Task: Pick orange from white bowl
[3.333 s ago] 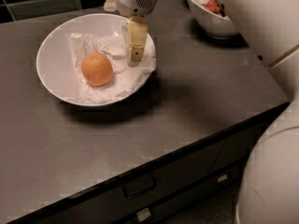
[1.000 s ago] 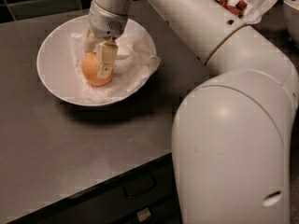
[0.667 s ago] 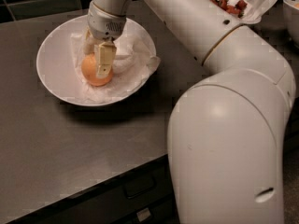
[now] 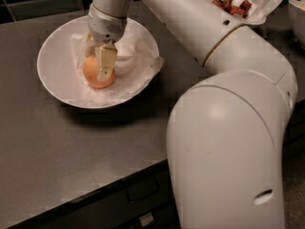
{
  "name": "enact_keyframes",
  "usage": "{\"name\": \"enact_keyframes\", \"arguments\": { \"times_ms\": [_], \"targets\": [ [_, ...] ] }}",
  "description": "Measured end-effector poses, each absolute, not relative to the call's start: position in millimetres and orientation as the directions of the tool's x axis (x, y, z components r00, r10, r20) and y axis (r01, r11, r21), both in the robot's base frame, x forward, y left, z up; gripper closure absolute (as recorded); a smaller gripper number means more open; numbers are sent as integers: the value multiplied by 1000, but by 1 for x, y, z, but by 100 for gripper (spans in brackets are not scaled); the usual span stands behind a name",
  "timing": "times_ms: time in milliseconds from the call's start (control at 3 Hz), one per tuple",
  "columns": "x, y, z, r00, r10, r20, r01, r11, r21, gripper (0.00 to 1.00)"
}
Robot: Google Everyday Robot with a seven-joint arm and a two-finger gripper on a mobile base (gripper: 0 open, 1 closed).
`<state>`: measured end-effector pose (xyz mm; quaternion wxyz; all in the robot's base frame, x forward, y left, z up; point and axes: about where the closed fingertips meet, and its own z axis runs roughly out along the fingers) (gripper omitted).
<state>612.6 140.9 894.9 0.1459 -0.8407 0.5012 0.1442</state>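
Observation:
The orange (image 4: 90,71) lies in the wide white bowl (image 4: 51,76) on crumpled white paper, at the back left of the dark counter. My gripper (image 4: 98,69) reaches down into the bowl from above and is part open around the orange. One pale finger (image 4: 106,62) lies across the orange's front right side. The other finger is hidden behind the fruit. The orange still rests low on the paper in the bowl.
My large white arm (image 4: 228,128) fills the right half of the view and hides the counter there. A paper-lined dish of red strawberries (image 4: 232,5) stands at the back right. The counter's front edge (image 4: 95,185) runs above drawers.
The gripper came down from the bowl's right side onto the orange. Over the last second it has stayed on the orange; only the arm's near part shifted slightly.

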Motion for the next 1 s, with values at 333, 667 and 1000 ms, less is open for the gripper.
{"name": "enact_keyframes", "arguments": {
  "times_ms": [333,667,1000],
  "targets": [
    [613,141,894,455,-802,-388,-885,-454,-99,37],
    [615,140,890,453,-803,-388,-886,-454,-94,36],
    [617,140,887,456,-801,-388,-884,-457,-96,36]
  ]
}}
